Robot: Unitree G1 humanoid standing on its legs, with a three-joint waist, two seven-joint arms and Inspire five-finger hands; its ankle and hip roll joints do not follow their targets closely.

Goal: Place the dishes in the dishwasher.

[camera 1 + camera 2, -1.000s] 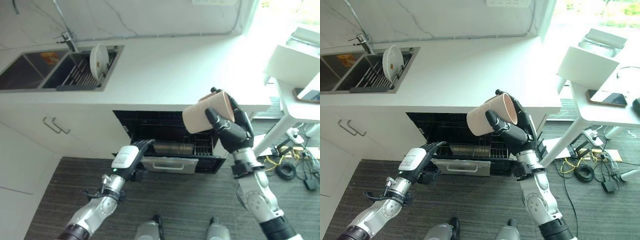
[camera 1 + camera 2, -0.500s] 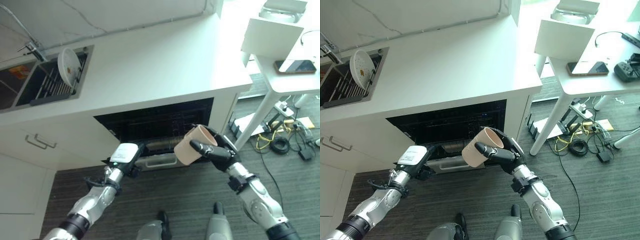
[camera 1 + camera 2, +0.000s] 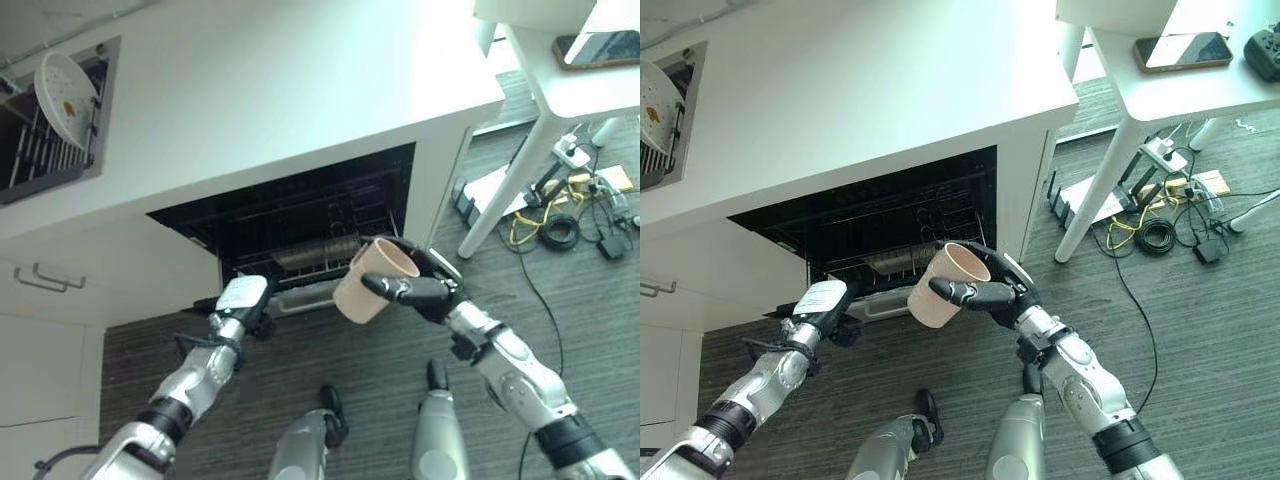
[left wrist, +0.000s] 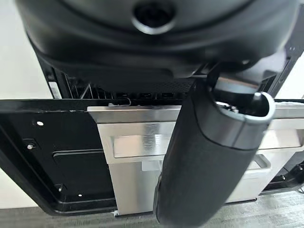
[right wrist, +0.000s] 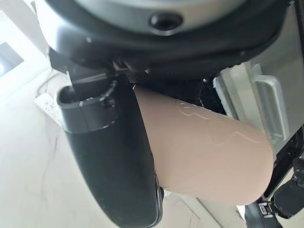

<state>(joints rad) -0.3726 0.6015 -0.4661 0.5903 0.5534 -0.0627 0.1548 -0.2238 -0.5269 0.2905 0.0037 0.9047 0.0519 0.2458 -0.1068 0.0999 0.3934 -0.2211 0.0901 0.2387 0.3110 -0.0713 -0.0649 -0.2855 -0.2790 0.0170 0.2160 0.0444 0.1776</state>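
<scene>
With my right hand (image 3: pixel 425 290) wrapped round the beige cup (image 3: pixel 368 281), I should tip it mouth-down onto the dishwasher (image 3: pixel 300 225) rack.

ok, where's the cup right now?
In the right hand, the cup is held tilted in front of the open dishwasher, just right of the left hand at its pulled-out rack.

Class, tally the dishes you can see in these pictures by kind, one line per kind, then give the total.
Cups: 1, a beige cup held in the right hand in front of the open dishwasher.
Plates: 1, a white plate standing upright in the sink rack.
Total: 2 dishes.
</scene>
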